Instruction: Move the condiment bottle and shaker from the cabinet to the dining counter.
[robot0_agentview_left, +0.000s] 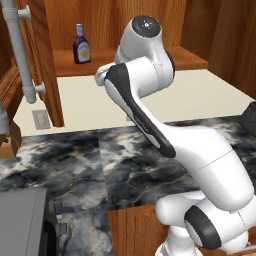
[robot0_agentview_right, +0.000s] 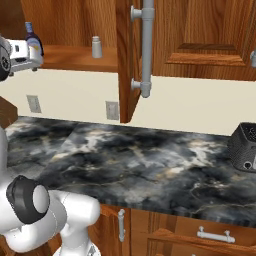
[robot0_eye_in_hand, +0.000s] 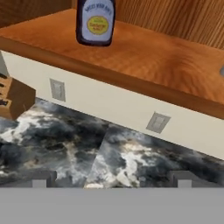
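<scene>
Bottle (robot0_agentview_left: 81, 45) and shaker (robot0_agentview_right: 97, 47) are both sitting on the cabinet (robot0_agentview_left: 150, 20) shelf, bottle left, shaker well apart to its right, so neither transfer is done. Gripper (robot0_eye_in_hand: 111, 179) is hanging spread and empty, short of the bottle, above the wall counter (robot0_agentview_right: 150, 155).

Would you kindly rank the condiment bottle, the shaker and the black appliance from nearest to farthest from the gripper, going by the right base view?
1. Condiment bottle: on the cabinet shelf, right beside the open gripper at far left.
2. Shaker: further right on the same shelf.
3. Black appliance: on the counter at the far right edge.
</scene>
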